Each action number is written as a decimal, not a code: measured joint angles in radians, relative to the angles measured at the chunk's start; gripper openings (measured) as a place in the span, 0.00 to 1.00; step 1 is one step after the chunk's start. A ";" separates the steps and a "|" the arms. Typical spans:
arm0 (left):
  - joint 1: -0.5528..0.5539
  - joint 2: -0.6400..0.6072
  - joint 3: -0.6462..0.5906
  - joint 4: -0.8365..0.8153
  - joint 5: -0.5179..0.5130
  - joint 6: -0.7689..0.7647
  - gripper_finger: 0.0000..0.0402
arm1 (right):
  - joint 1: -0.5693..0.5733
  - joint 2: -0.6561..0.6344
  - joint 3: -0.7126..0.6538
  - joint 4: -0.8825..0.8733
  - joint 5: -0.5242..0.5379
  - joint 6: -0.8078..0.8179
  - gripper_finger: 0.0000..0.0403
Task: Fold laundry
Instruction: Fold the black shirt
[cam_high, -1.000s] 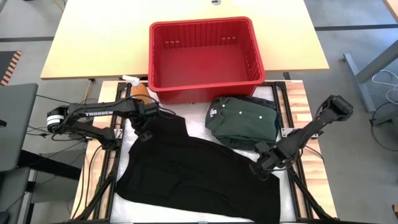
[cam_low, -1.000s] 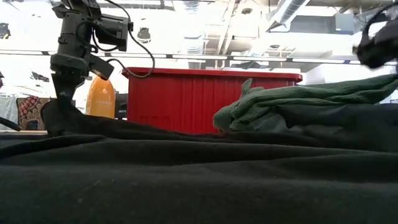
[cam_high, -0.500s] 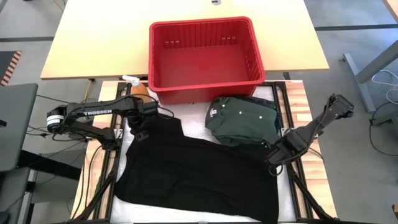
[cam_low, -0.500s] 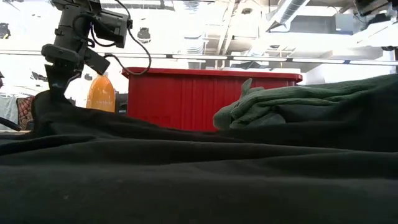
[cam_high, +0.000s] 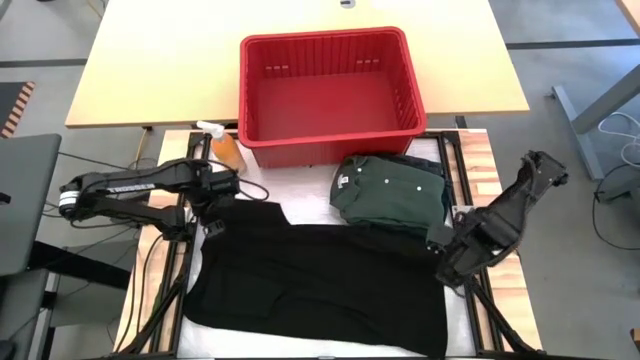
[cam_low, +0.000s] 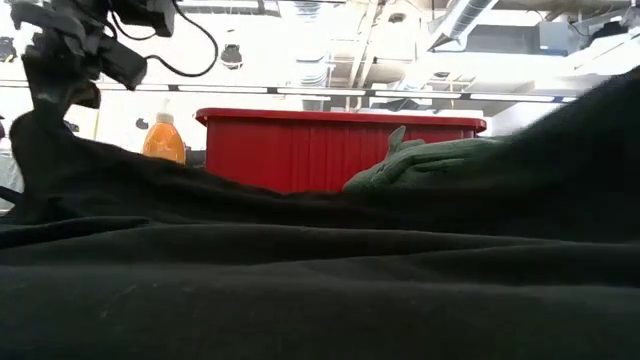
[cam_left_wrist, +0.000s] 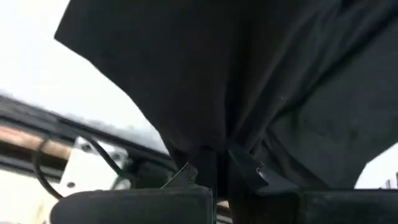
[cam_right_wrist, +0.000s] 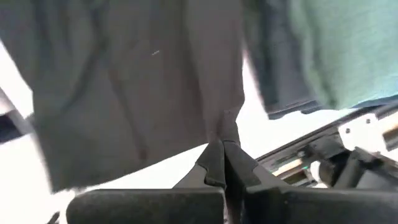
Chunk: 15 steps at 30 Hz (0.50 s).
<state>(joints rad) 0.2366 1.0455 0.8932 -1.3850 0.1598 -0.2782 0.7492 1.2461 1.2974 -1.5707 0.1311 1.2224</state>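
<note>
1. High view: black garment spread on table; green shirt, white neck label, beside red basket; orange bottle near left gripper; right gripper.
2. Low view: black cloth blocks foreground.
3. Wrist views: both grippers pinched tight on garment corners.

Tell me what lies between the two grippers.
In the high view, only the black garment stretches between them: the left gripper is shut on one corner, the right gripper on the opposite one.
</note>
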 joint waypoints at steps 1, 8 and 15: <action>-0.017 -0.016 0.000 -0.008 0.004 -0.022 0.00 | 0.017 0.000 0.018 0.000 -0.012 0.000 0.03; -0.173 -0.073 0.000 -0.017 0.078 -0.175 0.00 | 0.171 -0.002 0.099 0.007 -0.165 0.141 0.03; -0.390 -0.058 0.000 -0.009 0.149 -0.342 0.00 | 0.301 0.016 0.085 0.105 -0.201 0.333 0.03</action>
<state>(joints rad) -0.1530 0.9879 0.8932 -1.3935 0.3089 -0.6200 1.0503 1.2621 1.3827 -1.4660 -0.0698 1.5558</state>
